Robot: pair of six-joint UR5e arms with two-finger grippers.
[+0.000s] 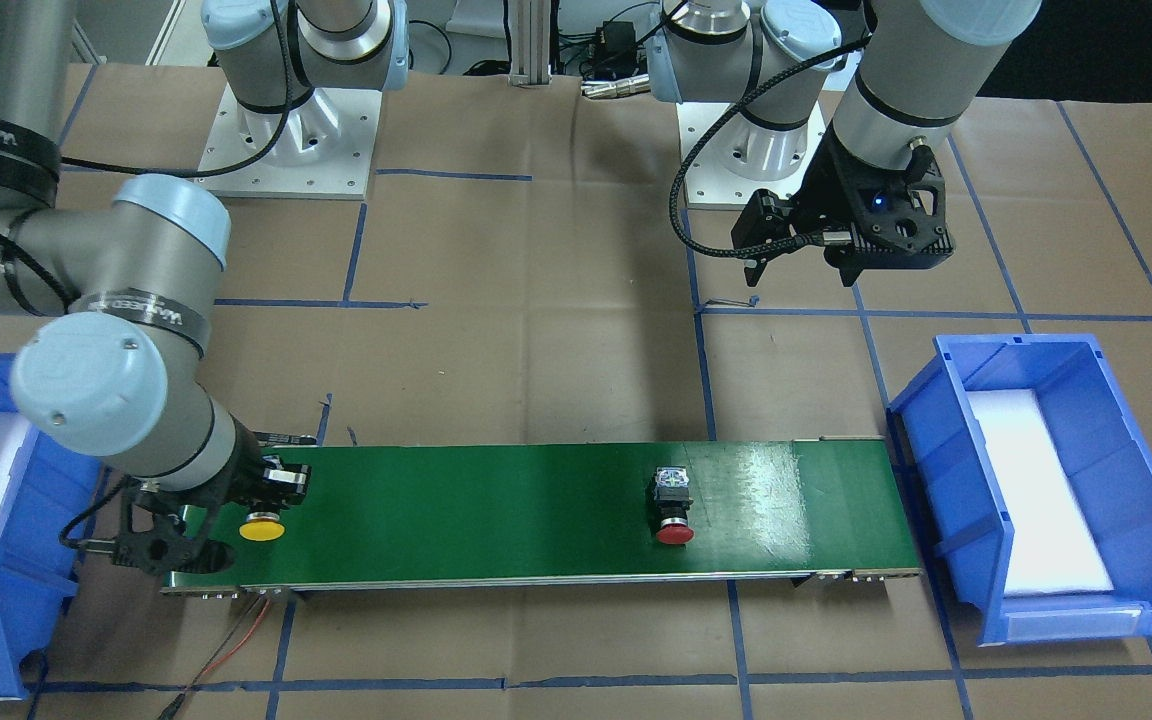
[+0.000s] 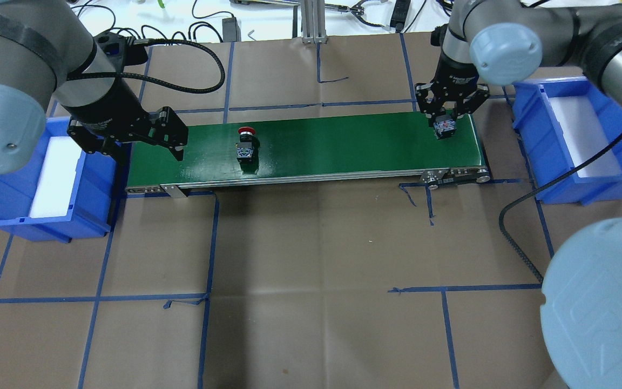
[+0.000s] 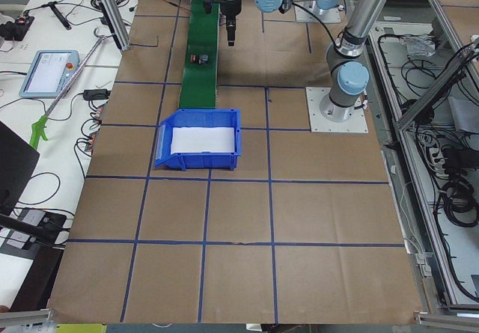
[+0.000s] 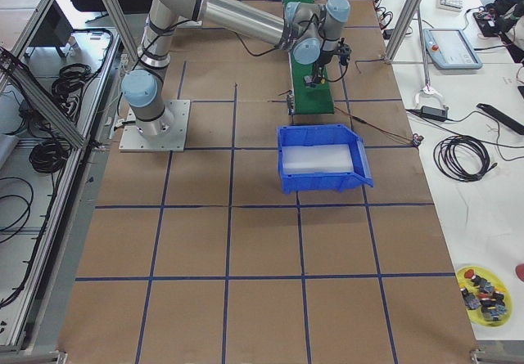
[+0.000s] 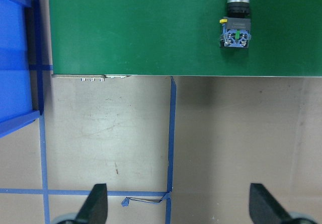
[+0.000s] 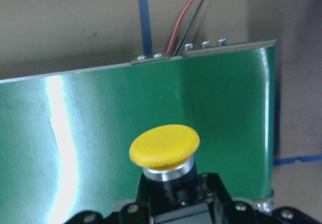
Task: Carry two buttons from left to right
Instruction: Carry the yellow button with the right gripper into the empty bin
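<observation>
A yellow-capped button lies at the right end of the green belt, and my right gripper is shut on its grey body. Its yellow cap shows near the middle of the right wrist view and points out over the belt's far edge. The red-capped button lies on its side left of the belt's middle, alone. My left gripper hangs open and empty above the table beside the belt, toward its left end. The red button shows in the left wrist view, well beyond the spread fingers.
A blue bin with a white liner stands off the belt's left end. A second blue bin stands off the right end. Red and black wires hang off the belt's far right corner. Brown paper with blue tape lines covers the table.
</observation>
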